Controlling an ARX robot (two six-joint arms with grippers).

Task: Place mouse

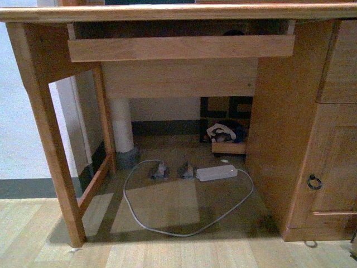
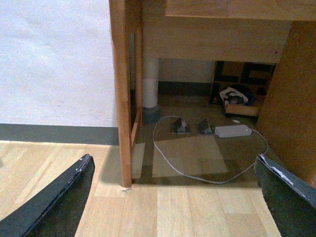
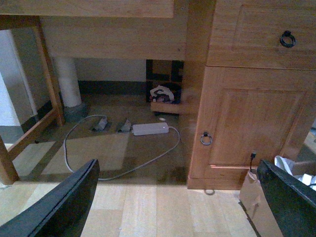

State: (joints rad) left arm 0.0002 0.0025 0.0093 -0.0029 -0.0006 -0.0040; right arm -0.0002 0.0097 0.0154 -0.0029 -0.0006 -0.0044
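Note:
The mouse (image 1: 233, 32) shows only as a small black dome behind the front board of the pulled-out wooden tray (image 1: 178, 48) under the desk top; the rest of it is hidden. Neither arm appears in the front view. In the left wrist view my left gripper (image 2: 173, 207) is open low over the wood floor, its black fingers (image 2: 54, 202) wide apart with nothing between them. In the right wrist view my right gripper (image 3: 175, 210) is also open over the floor, empty, in front of the desk's cabinet. The mouse is in neither wrist view.
A white power adapter (image 1: 216, 172) with a looping grey cable (image 1: 167, 230) lies on the floor under the desk. A desk leg (image 1: 56, 156) stands left, a cabinet door with a ring handle (image 1: 314, 182) right. A brown paper bag (image 3: 256, 202) stands by the cabinet.

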